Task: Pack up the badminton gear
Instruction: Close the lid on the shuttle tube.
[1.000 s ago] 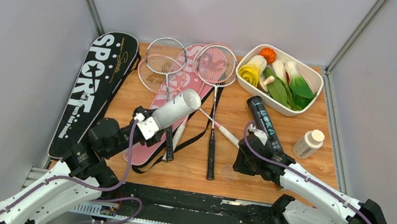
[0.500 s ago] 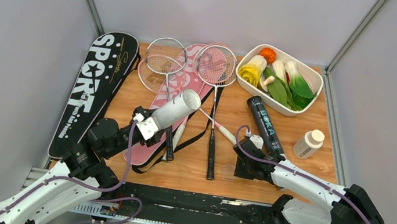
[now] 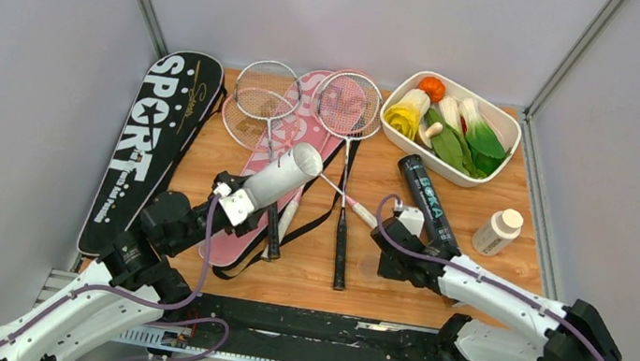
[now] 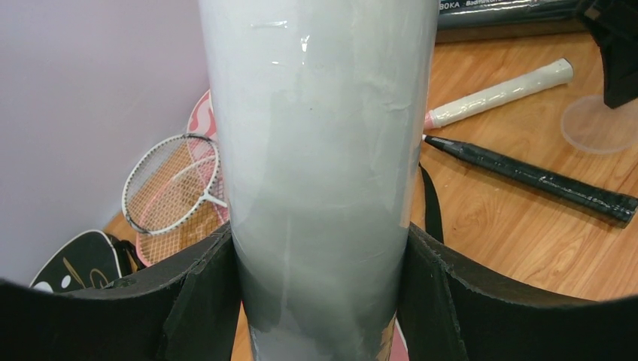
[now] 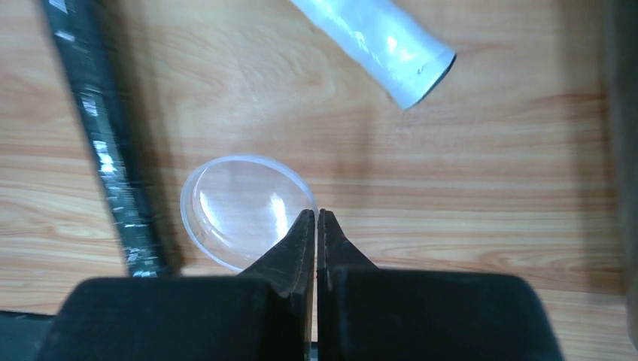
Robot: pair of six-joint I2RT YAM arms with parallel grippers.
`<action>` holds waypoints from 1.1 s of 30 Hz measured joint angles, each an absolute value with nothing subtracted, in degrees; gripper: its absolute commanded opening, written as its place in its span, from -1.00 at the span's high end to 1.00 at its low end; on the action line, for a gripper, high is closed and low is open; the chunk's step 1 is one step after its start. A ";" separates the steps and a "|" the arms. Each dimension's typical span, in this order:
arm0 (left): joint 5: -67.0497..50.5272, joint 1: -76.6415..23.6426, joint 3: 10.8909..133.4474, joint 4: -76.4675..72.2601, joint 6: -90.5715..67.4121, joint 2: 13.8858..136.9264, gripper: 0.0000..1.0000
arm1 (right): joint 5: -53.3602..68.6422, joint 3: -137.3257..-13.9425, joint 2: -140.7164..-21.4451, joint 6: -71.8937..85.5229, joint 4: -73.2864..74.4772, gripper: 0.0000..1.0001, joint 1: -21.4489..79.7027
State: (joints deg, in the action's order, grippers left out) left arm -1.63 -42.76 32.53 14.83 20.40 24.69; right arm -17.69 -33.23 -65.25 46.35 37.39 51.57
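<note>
Even, bright light from overhead fills the overhead view, with soft, short shadows on the tabletop (image 3: 358,285). The white tube (image 4: 320,165) shows pale glare streaks and looms large and slightly soft in the left wrist view. The right wrist view is mildly blurred, with dark edges.

The white tube (image 3: 285,177) was raised off the table, tilted, open end up and away, clamped between the left gripper's (image 4: 320,301) black pads. The black tube (image 3: 424,203) lay flat near the white bowl. Four rackets (image 3: 348,109) lay with heads overlapping on the pink cover (image 3: 298,121). The black "SPORT" cover (image 3: 151,144) lay along the left edge. A clear round lid (image 5: 242,210) was held by its edge in the right gripper's fingertips, beside the black racket handle (image 5: 105,143).
</note>
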 measured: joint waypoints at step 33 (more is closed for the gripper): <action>-15.46 -42.74 34.48 19.88 29.98 29.50 0.30 | 4.95 -72.71 -54.19 24.08 33.19 1.00 51.57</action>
